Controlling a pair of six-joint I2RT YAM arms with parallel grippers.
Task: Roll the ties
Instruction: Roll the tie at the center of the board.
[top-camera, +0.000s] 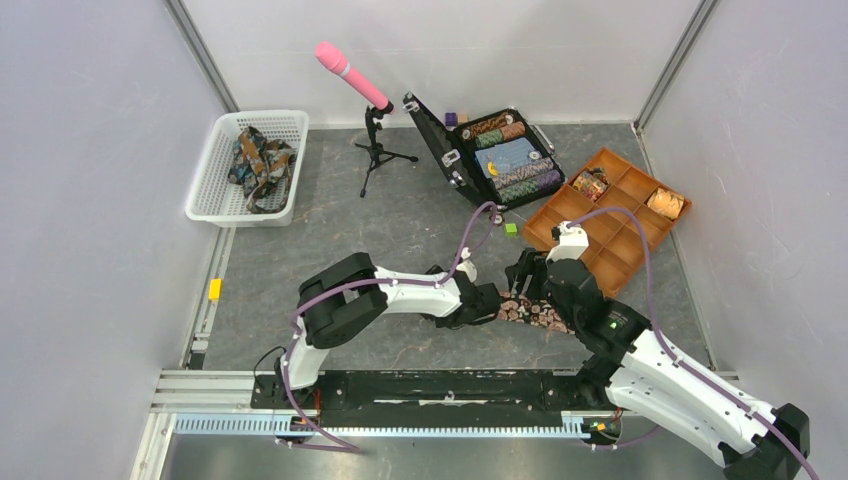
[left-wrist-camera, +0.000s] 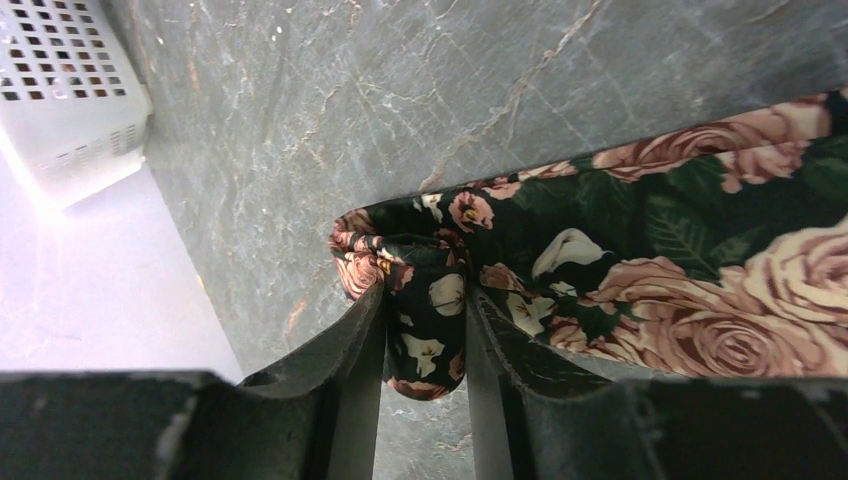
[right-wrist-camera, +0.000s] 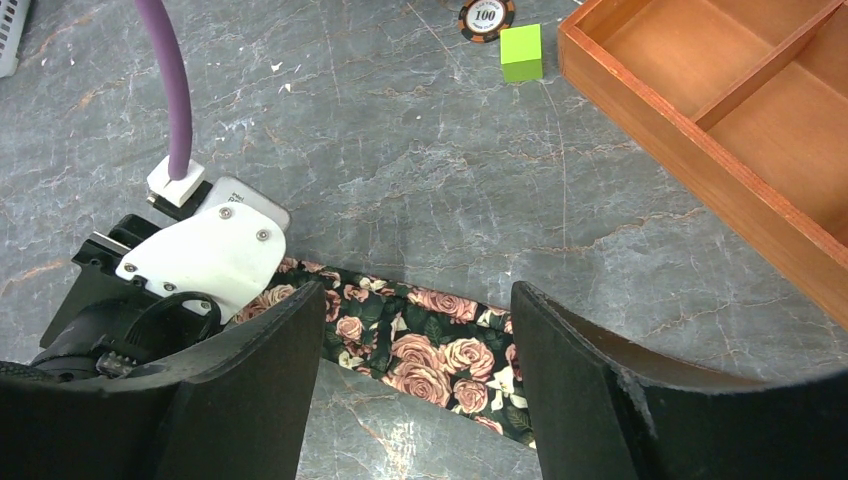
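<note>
Tie (left-wrist-camera: 620, 230) end in half-closed left end effector (left-wrist-camera: 426, 295)

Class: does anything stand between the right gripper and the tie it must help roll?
Nothing visible does. The right gripper hangs open directly above the tie. The left gripper pinches the tie's end, off to the side.

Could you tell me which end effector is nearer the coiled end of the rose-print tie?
Left. The left end effector holds the coiled end between its fingers; the right end effector hangs open over the tie's flat stretch.
</note>
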